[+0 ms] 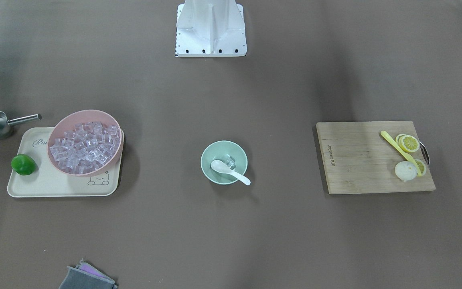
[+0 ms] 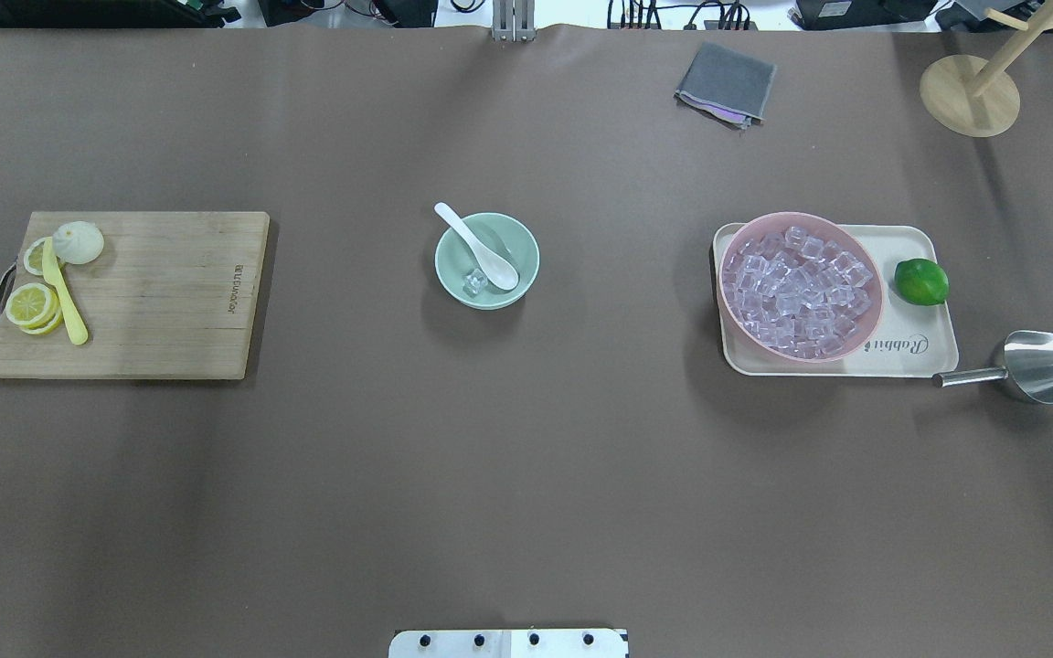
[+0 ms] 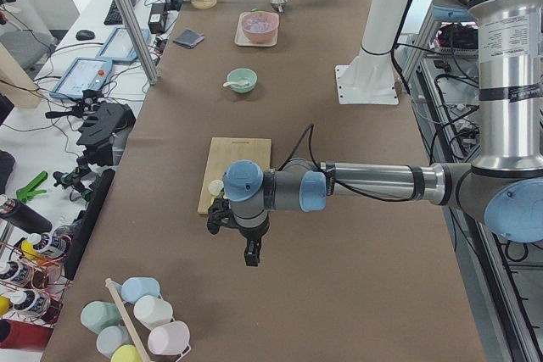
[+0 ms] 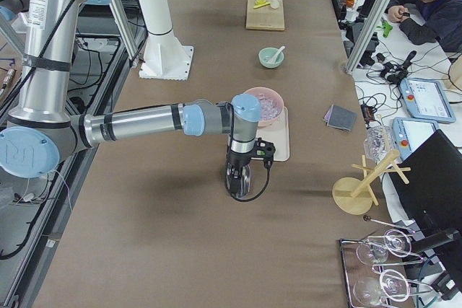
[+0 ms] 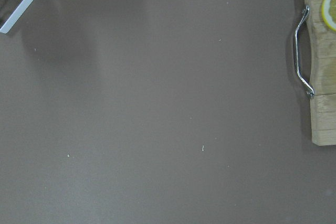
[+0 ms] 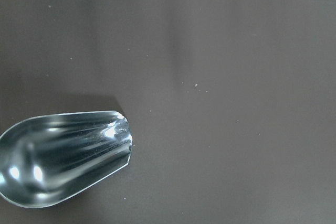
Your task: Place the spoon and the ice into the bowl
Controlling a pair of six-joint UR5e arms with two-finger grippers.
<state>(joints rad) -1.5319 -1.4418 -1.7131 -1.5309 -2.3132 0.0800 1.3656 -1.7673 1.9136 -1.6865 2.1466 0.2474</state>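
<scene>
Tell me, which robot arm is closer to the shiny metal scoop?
Right. The right gripper hangs close by the scoop, which shows in its wrist camera. The left gripper is far off, beyond the cutting board.

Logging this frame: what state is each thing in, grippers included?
Bowl: upright, holding two things.
Spoon: in the bowl, handle over its rim.
Ice: one cube in the bowl, beside the spoon.
Pink bowl: full of cubes, on the tray.
Scoop: empty, beside the tray.
Left gripper: away from the bowl, jaws unreadable.
Right gripper: same.
</scene>
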